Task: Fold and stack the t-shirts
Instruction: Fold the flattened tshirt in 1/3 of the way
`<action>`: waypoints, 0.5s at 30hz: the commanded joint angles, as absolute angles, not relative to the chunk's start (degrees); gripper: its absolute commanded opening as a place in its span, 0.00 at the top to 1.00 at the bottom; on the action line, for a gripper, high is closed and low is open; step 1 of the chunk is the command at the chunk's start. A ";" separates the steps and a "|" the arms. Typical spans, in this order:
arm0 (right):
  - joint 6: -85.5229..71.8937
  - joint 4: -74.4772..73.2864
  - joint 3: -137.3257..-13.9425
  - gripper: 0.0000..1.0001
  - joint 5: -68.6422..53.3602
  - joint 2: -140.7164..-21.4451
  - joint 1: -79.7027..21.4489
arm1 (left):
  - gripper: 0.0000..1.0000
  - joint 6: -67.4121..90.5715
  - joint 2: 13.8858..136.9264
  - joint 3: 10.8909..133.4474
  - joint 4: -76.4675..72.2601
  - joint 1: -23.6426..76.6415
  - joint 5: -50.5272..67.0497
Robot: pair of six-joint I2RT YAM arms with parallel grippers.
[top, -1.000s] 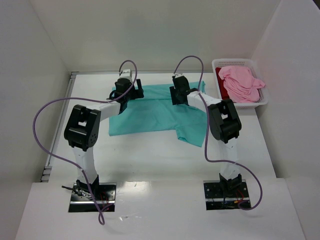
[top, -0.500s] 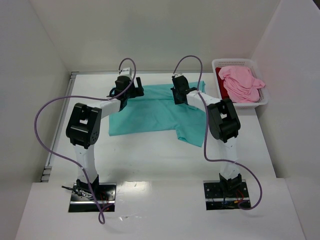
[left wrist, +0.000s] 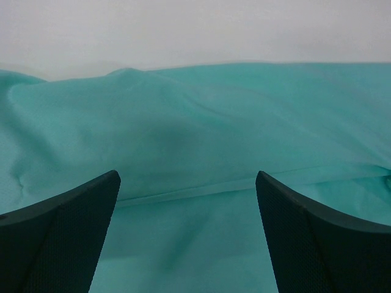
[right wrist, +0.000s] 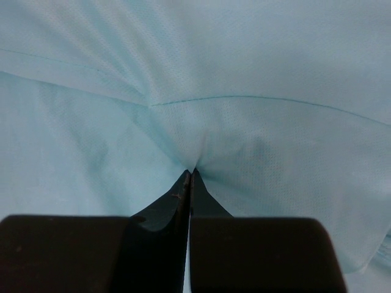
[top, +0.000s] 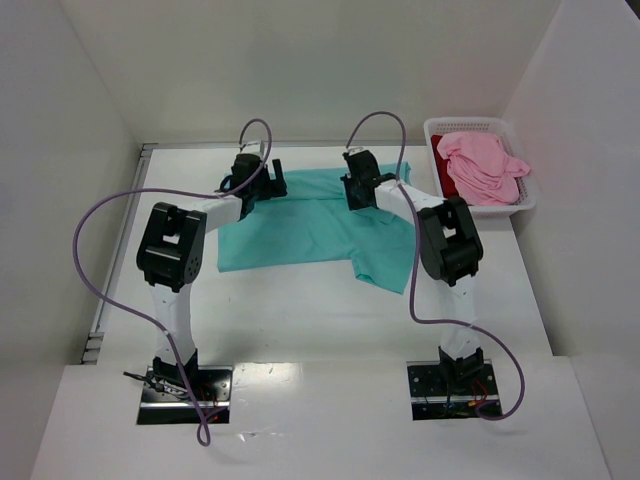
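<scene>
A teal t-shirt [top: 300, 225] lies spread on the white table, its far edge under both grippers. My left gripper [top: 262, 180] stands open over the shirt's far left edge, fingers [left wrist: 67, 232] wide apart above the teal t-shirt [left wrist: 195, 140]. My right gripper [top: 360, 190] is shut on a pinch of the teal t-shirt [right wrist: 244, 73] near its far right part; the cloth puckers at the right gripper's [right wrist: 190, 174] tips. A light pink t-shirt [top: 485, 165] lies crumpled in the basket over a dark red t-shirt [top: 445, 178].
A white plastic basket [top: 480, 128] stands at the far right against the wall. White walls close in the table on the left, back and right. Purple cables loop from both arms.
My right gripper has closed on the teal cloth. The left gripper has crept a little toward the shirt's far left edge, staying open.
</scene>
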State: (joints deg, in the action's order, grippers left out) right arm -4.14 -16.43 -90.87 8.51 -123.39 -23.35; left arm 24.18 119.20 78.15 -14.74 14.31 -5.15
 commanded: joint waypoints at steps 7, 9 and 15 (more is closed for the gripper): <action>-5.89 -17.93 -93.25 1.00 5.46 -116.37 -19.61 | 0.00 23.55 120.50 81.83 -15.29 13.97 -3.43; -6.58 -17.93 -93.25 1.00 4.05 -115.85 -19.08 | 0.00 23.55 121.11 82.35 -14.77 13.97 -2.91; -6.59 -19.94 -93.78 1.00 -1.66 -116.98 -19.07 | 0.00 23.55 121.64 82.35 -14.77 13.97 -2.90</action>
